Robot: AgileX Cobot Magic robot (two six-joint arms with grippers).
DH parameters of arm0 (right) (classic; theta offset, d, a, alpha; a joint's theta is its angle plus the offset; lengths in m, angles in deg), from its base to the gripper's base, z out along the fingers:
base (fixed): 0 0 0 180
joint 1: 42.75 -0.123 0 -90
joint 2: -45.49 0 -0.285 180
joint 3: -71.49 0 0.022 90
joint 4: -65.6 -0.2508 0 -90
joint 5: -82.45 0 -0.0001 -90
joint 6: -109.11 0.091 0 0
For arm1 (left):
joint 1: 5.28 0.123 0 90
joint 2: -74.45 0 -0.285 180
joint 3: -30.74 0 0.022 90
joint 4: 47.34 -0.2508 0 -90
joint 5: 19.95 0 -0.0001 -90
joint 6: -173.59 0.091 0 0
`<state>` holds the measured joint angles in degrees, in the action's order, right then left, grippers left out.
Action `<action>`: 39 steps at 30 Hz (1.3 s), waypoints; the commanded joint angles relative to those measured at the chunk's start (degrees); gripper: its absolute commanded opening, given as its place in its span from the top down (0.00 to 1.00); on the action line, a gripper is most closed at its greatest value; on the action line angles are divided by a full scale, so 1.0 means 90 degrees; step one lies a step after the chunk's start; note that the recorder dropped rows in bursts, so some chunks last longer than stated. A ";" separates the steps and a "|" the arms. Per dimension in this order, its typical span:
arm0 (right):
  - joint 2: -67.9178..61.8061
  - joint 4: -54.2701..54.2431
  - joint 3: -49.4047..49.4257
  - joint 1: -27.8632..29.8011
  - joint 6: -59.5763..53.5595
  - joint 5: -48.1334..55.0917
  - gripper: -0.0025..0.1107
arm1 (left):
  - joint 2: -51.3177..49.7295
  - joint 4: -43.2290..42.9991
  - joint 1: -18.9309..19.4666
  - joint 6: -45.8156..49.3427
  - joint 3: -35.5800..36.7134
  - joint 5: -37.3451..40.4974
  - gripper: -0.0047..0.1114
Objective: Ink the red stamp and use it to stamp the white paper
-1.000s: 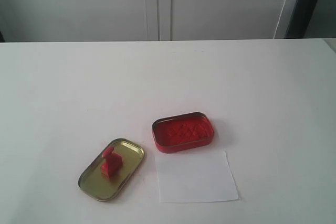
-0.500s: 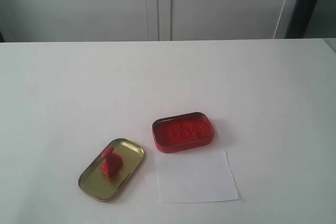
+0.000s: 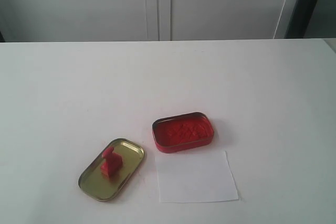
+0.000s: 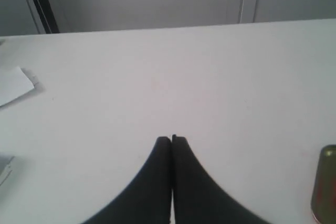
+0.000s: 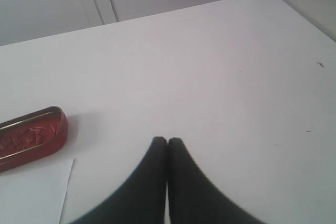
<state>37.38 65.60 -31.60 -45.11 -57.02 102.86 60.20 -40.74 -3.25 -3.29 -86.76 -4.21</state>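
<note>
The tiny red stamp (image 3: 110, 162) rests inside the gold tin lid (image 3: 126, 150) at the front left of the white table. To its right stands the open red tin of ink (image 3: 182, 131), and the white paper (image 3: 196, 177) lies just in front of that tin. Neither gripper shows in the exterior view. My left gripper (image 4: 171, 139) is shut with nothing in it, above bare table, with the gold lid's edge (image 4: 326, 182) off to one side. My right gripper (image 5: 167, 140) is also shut and empty, with the red tin (image 5: 32, 136) and a paper corner (image 5: 37, 192) beside it.
The white table (image 3: 168, 82) ends at grey cabinet doors (image 3: 157, 3) behind. A separate scrap of white paper (image 4: 13, 85) lies near the table edge in the left wrist view. A dark post (image 3: 307, 3) stands at the back right.
</note>
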 commanded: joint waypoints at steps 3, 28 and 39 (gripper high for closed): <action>0.0037 0.0048 0.0035 0.0016 0.0009 -0.0101 0.98 | -0.1081 0.0090 0.0022 -0.0068 -0.0999 0.1355 0.96; 0.0037 0.0048 0.0035 0.0016 0.0009 -0.0101 0.98 | -0.5561 0.0734 -0.0083 0.1188 -0.3936 0.4644 0.96; 0.0037 0.0048 0.0035 0.0016 0.0009 -0.0101 0.98 | -0.7053 0.0734 -0.1083 0.1072 -0.4726 0.4598 0.96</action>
<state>37.38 65.60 -31.60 -45.11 -57.02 102.86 -1.06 -34.98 -10.27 7.16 -127.48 36.42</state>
